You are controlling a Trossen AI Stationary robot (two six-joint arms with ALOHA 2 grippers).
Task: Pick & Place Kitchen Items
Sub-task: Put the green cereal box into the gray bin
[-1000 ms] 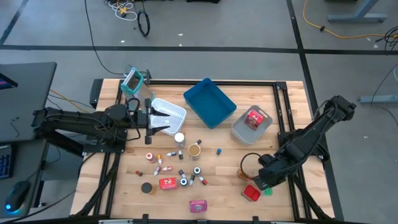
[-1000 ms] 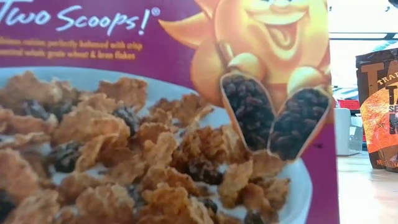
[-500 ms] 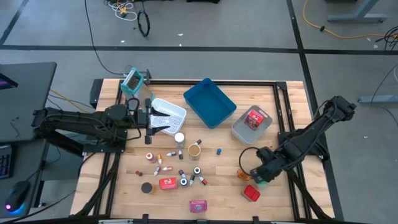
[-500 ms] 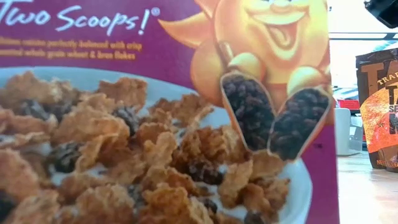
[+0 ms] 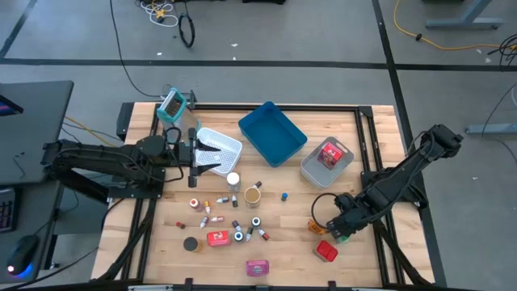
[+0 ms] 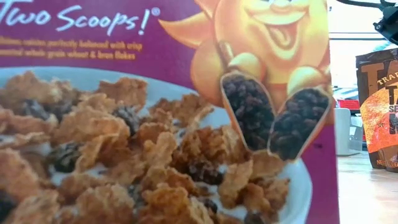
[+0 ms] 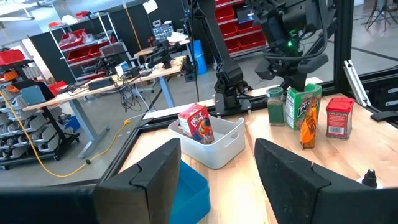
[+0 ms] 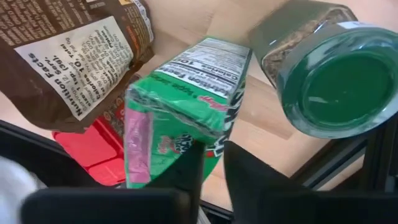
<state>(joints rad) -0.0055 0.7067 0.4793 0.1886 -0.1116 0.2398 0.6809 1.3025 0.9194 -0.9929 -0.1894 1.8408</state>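
**Right gripper over green box, front right corner**

Right gripper hangs low over the cluster at the table's front right corner, right on top of the green box. It doesn't grip the box, only hovers at it. Box stands upright, jammed between the green-lidded jar and the brown packet, with the red tin just beside. Left gripper waits half open by the white mesh basket, holding nothing.

Risks, my read:
- Neighbours sit tight, so any sideways drift could tip the jar or drag the packet along.
- Thin card box: a hold on one edge could let it swing or slip out, and a hard squeeze could crush it.
- Cluster sits close to the table edge, so a knocked item might go over.
- Likely goal is the grey bin, already holding a small red carton.

Writing: "Nutrition Facts" on the green box and the brown packet. Low view is blocked by a cereal box reading "Two Scoops!". Other brands not readable.
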